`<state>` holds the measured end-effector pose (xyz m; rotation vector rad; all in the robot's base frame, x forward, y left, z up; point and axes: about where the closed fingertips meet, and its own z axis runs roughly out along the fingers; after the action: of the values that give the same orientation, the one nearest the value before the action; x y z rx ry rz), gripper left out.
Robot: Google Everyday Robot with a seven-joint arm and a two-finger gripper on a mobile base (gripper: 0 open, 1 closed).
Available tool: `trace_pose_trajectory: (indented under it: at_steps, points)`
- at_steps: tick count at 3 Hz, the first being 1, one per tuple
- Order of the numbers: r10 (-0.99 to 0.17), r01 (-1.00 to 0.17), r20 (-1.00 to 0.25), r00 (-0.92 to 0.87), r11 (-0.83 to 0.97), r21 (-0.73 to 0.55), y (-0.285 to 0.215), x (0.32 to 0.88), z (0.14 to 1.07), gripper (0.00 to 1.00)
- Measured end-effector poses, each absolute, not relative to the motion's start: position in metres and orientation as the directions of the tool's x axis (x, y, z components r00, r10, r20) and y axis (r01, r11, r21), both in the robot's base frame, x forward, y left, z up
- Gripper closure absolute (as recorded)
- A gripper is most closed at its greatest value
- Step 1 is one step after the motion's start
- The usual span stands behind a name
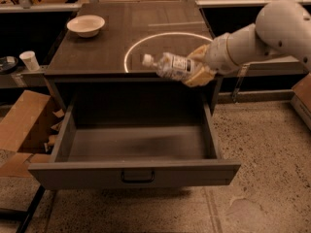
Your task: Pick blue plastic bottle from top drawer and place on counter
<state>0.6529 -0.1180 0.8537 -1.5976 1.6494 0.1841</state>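
Blue plastic bottle (pixel 170 66) aloft at the near edge of the counter (pixel 97 47).
Gripper (pixel 196 70) clamps its right end; long axis runs left-right, cap leftward, over the far side of the open top drawer (pixel 87 174).

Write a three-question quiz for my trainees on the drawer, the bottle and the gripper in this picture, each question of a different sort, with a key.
1. True or false: the top drawer is shut.
2. The gripper, near the front edge of the counter, holds the blue plastic bottle: A upright; B lying sideways, cap towards the picture's left; C upside down.
3. What stands at the counter's far left corner?
Key: 1 false, it is pulled out; 2 B; 3 the cream bowl.
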Motion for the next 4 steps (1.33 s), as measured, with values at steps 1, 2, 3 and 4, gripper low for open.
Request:
trace_pose_trajectory:
  at_steps: [1, 2, 3, 4]
  points:
    - [-0.726, -0.850, -0.680, 0.105, 0.289, -0.440, -0.119, 0.684, 0.901, 1.00]
    - [-0.671, -0.821, -0.741, -0.026, 0.437, -0.367, -0.126, 0.739, 0.908, 1.00]
    - [-0.639, -0.808, -0.762, -0.106, 0.502, -0.309, -0.129, 0.771, 0.900, 1.00]
    - [-0.619, -0.793, -0.756, -0.210, 0.561, -0.239, -0.133, 0.797, 0.883, 0.81]
